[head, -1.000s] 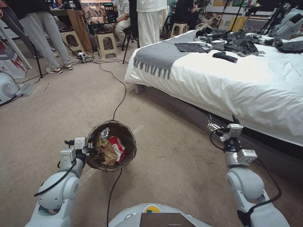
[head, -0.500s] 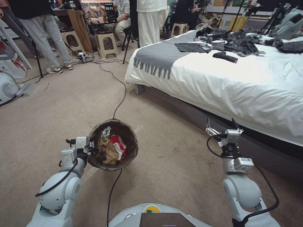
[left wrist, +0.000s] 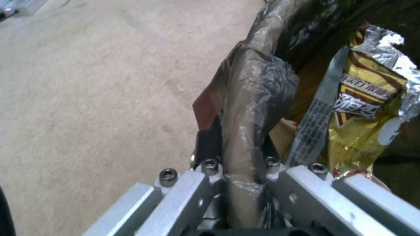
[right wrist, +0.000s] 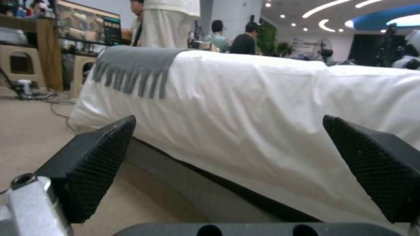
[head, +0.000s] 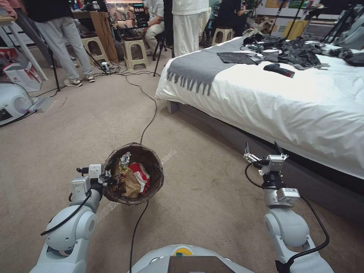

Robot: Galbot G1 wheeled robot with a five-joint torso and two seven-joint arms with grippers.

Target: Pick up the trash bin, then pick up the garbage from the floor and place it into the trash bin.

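The trash bin (head: 133,174) was held off the carpet (head: 76,125) at about 7 o'clock in the head view, clamped at its near-left rim by the left gripper (head: 107,177). In the left wrist view the jaws were seen pinched together on the bag-covered rim (left wrist: 245,137), one finger outside and one inside. Garbage was already lying inside: a gold foil snack wrapper (left wrist: 367,98) standing against the rim, with a brown wrapper (head: 131,184) and a red-and-white wrapper (head: 141,175) beside it.

Compared with a second earlier, the bin and left arm were kept in nearly the same spot in the head view, while the background was shifted: the bed (head: 288,98), the grey throw (head: 201,68) and the stools (head: 134,51) were all displaced toward 3 o'clock, and more of the white machine (head: 11,102) at 9 o'clock was exposed. This was read as a camera move, so the robot was judged to be turning or driving with the bin carried along, not the objects being moved.

The right gripper (head: 263,149) was held at about 4 o'clock, near the bed's side, fingers (right wrist: 92,164) spread wide apart and empty, and was drawn slightly left and lower than before.

A black cable (head: 146,121) was run across the carpet from 12 o'clock, under the bin. No loose litter was made out on the visible carpet, so the step was judged to be repositioning toward remaining garbage, or the task nearly finished.
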